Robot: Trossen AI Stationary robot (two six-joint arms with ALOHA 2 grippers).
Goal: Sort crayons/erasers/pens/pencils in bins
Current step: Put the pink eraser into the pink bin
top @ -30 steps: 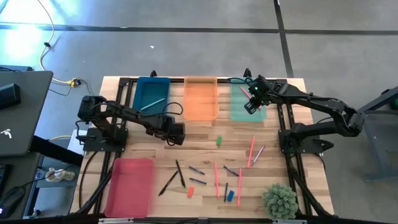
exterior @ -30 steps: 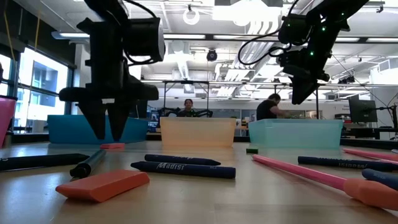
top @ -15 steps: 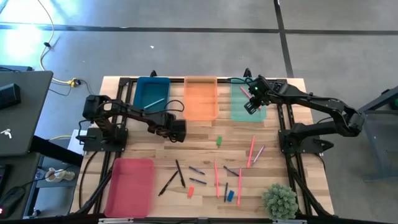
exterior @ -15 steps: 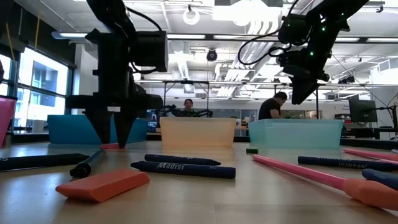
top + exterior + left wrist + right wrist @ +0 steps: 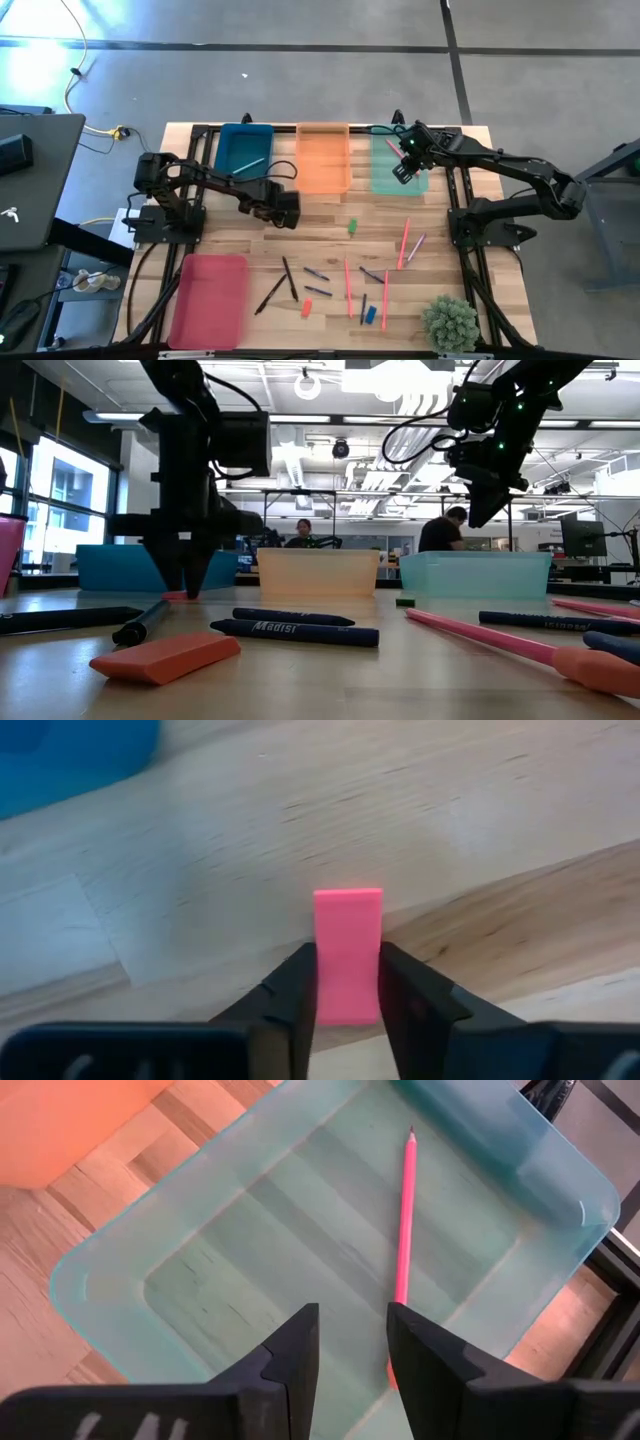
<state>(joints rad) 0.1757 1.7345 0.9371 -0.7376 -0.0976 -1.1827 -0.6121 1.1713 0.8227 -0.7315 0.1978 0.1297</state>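
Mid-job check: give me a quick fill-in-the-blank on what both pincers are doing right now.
1. The left pincer has its fingers on either side of a ____ eraser.
2. The right pincer hovers over the ____ bin.
3. That bin holds one pink ____.
4. The eraser lies on the bare ____.

Missing words: pink; mint green; pencil; table

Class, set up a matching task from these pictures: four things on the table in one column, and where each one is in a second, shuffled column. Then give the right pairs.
Things
1. pink eraser
2. pink pencil
3. light blue pen
4. orange eraser

Places
A. lying in the dark teal-blue bin
B. loose on the table, near the crayons
C. between the left gripper's jaws, on the wood
D. lying in the mint green bin, below the right gripper

Pairs: 1-C, 2-D, 3-A, 4-B
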